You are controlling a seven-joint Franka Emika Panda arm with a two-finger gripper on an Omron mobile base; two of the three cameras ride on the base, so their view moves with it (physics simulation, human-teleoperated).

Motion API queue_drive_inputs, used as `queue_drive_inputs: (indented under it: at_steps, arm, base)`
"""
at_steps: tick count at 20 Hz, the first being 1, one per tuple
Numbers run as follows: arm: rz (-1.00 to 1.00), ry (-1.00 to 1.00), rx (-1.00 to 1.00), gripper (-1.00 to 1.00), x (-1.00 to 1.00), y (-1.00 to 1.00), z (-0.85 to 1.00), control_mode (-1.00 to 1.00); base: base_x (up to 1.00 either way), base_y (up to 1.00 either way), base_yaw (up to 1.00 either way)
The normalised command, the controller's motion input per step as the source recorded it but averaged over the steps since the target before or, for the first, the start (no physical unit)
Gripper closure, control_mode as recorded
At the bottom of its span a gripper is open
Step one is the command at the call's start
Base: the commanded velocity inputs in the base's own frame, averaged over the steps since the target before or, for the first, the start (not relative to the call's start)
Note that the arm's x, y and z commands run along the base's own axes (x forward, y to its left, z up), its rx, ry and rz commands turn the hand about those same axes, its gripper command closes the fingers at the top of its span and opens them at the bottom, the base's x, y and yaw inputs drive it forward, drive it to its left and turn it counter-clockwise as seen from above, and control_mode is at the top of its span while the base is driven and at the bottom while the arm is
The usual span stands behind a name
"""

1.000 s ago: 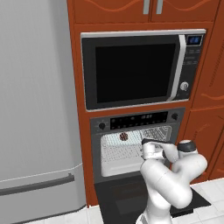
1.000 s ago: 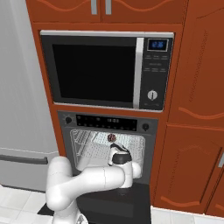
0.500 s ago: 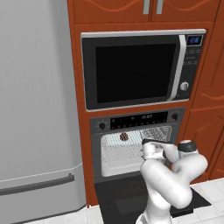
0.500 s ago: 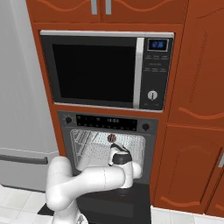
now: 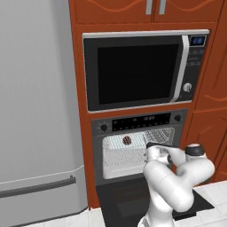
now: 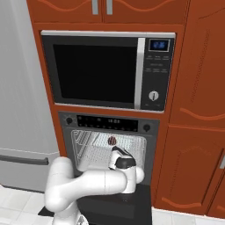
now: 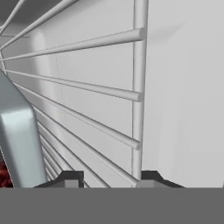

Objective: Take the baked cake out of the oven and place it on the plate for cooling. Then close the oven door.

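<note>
Reaching: the gripper [image 7: 109, 177] is inside the oven [image 5: 137, 148], close against the wire rack [image 7: 87, 113] and the pale interior wall.
Jaw state: the fingertips [image 7: 70, 178] stand a modest gap apart with nothing between them; they read as clearly apart and empty.
Baked cake: the small reddish-brown lump [image 5: 127, 140] sits in a pale blue-grey tray on the rack, off to the hand's left and a little deeper in; in the hand view only a dark red sliver [image 7: 5, 175] shows at the lower left edge, beyond the tray's rim [image 7: 17, 140].
Oven door: the black panel [image 5: 146, 201] lies dropped open below the hand, under the arm.
Step in hand: judged as drawing the rack with the tray and cake toward the oven's front, cake not yet grasped.
Doing it well: once the rack is forward, shift the hand leftward until the cake lies centred between the fingertips, spread the jaws wider than the lump first, and keep the tips above the rack wires so they do not snag.
Risk: the cake is tiny; a skewed close could nudge it along the tray.
</note>
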Motion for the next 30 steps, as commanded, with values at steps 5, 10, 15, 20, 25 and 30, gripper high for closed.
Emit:
queue_drive_inputs:
  at_steps: [5,10,15,20,25,30]
  arm:
    - [0.00,0.02,0.00,1.00,-0.33,-0.56,-0.13,-1.00]
    - [0.00,0.10,0.00,1.00,-0.30,-0.48,-0.07,-1.00]
    - [0.00,0.15,0.00,1.00,-0.31,-0.46,-0.09,-1.00]
    - [0.00,0.17,0.00,1.00,-0.30,-0.44,-0.11,-1.00]
    - [0.00,0.12,0.00,1.00,-0.38,-0.45,-0.27,-1.00]
    - [0.01,0.13,0.00,1.00,-0.42,-0.42,-0.42,-1.00]
  base:
    - [0.00,0.00,0.00]
    - [0.00,0.00,0.00]
    - [0.00,0.00,0.00]
    - [0.00,0.00,0.00]
    - [0.00,0.00,0.00]
    - [0.00,0.00,0.00]
